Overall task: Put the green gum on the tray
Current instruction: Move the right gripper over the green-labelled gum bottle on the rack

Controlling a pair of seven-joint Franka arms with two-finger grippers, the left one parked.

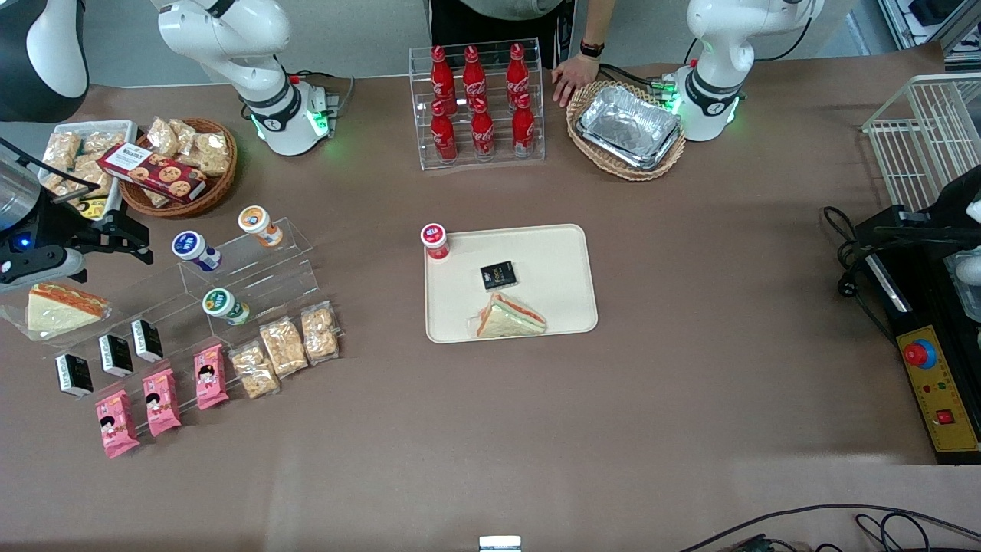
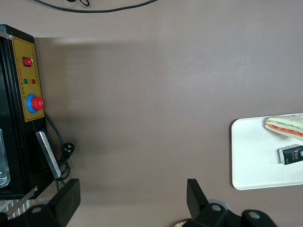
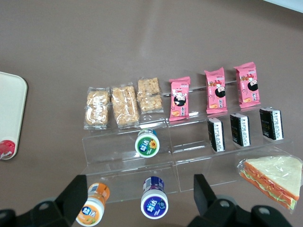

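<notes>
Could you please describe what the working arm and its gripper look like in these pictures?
The working arm is glossy white with rounded segments, a black ring near its base and a green light glowing there. Its gripper is black, with two flat, dark fingers that stand open, above the acrylic shelf, where the green gum sits.

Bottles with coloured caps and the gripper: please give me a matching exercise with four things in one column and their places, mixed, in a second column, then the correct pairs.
Things:
1. small white bottle with green cap
2. small bottle with blue cap
3. small bottle with red cap
4. right arm's gripper

Places:
A. at the rim of the flat cream-beige plastic tray
B. lower step of the clear acrylic stand
C. open, above the stand
D. upper step, beside the orange-capped bottle

Pairs: 1-B, 2-D, 3-A, 4-C
</notes>
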